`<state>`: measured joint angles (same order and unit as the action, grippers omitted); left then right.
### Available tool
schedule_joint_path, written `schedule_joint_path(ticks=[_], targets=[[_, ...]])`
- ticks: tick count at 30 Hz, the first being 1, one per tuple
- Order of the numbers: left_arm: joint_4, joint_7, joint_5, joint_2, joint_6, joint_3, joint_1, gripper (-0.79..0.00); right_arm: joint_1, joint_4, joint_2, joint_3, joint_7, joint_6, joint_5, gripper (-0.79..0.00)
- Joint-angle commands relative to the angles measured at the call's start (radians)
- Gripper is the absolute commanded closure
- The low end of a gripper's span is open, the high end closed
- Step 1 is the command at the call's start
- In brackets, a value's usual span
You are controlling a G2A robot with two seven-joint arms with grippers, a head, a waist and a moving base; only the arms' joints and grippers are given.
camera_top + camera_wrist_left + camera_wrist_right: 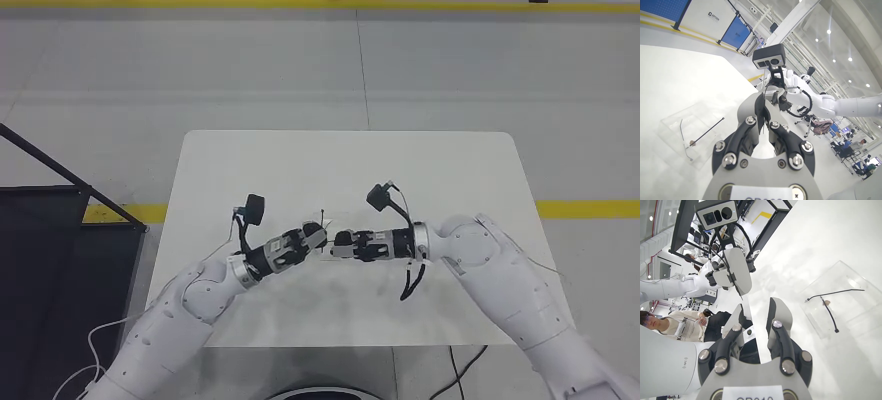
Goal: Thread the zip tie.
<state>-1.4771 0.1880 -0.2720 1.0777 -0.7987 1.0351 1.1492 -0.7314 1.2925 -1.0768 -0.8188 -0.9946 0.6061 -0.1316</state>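
The left gripper (pixel 763 103) pinches a zip tie (pixel 763 129) high above the table's (pixel 250 170) middle. The right gripper (pixel 757 304), fingers apart, faces it.

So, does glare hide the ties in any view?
Left wrist view: the table washes out and one tie in the tray looks pale; right wrist view: both read black against the glare; top view: the clear tray nearly vanishes on white.
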Motion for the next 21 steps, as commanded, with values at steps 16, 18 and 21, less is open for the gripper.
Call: schedule_joint_path(ticks=[16,18,21], targets=[[-0.003,0.016,0.014,0.002,-0.009,0.019,0.015,0.0,-0.05,0.042,0.025,-0.094,0.062,-0.02,0.033,-0.785],[-0.003,0.016,0.014,0.002,-0.009,0.019,0.015,0.0,-0.05,0.042,0.025,-0.094,0.062,-0.02,0.033,-0.785],[-0.003,0.016,0.014,0.002,-0.009,0.019,0.015,0.0,-0.05,0.042,0.025,-0.094,0.062,-0.02,0.033,-0.785]])
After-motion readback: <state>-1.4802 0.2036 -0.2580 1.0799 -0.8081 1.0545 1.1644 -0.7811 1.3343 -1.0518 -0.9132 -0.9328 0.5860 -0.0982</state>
